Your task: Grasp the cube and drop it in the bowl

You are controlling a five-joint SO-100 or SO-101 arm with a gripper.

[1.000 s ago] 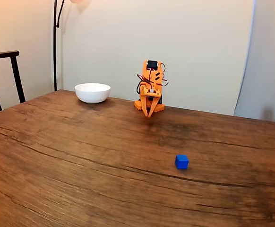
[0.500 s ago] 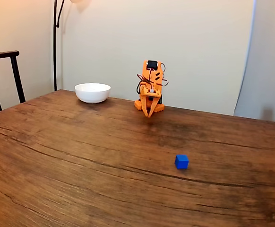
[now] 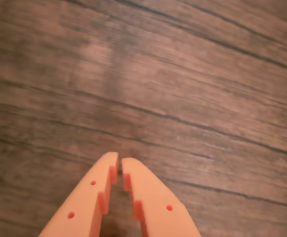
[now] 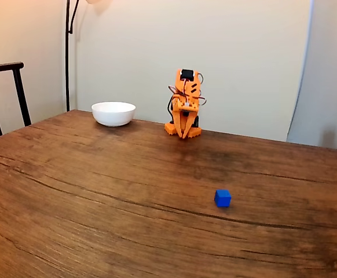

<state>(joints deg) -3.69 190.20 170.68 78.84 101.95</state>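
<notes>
Cube [image 4: 222,198], small, solid bright blue

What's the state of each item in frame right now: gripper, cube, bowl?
gripper: shut, nothing between the fingers, pointing down at bare table wood.
blue cube: resting flat on the table, ungrasped, well clear of the arm.
white bowl: upright at the far edge of the table; inside not visible.
orange arm: folded up over its base.

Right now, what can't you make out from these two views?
- Inside of the bowl, fixed view: hidden by its own near wall.
- Gripper base, wrist view: cut off by the bottom edge.
- Gripper, fixed view: too small to judge the finger gap.
- Chair, fixed view: cut off by the left edge.
</notes>
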